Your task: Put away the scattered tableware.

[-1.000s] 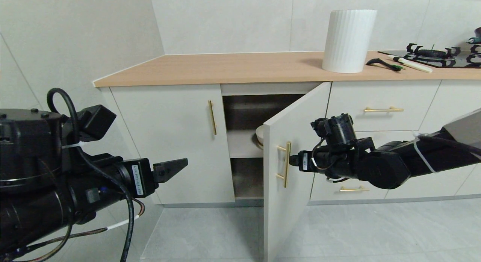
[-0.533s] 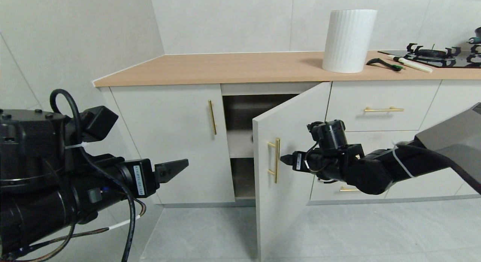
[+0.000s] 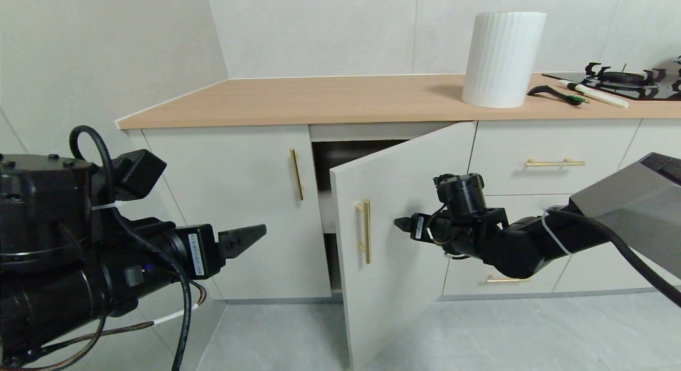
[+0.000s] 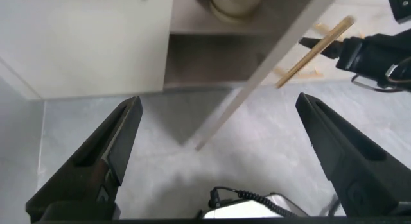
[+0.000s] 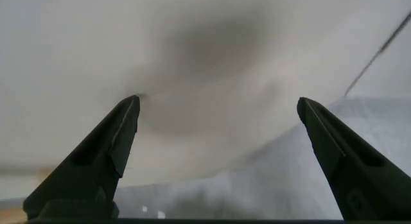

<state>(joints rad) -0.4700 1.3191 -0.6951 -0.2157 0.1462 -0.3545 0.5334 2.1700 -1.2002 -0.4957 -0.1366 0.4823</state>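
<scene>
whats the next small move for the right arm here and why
Probably press the right gripper forward against the cabinet door to swing it shut. The door stands ajar, the open fingers sit at its face near the gold handle, and a bowl already rests on the shelf inside.

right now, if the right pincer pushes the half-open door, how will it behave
The door looks like a stiff flat panel, so it should swing about its right edge, not flex. The right pincer sits near the handle, far from that edge, so a light push probably suffices. It may bang shut if shoved.
</scene>
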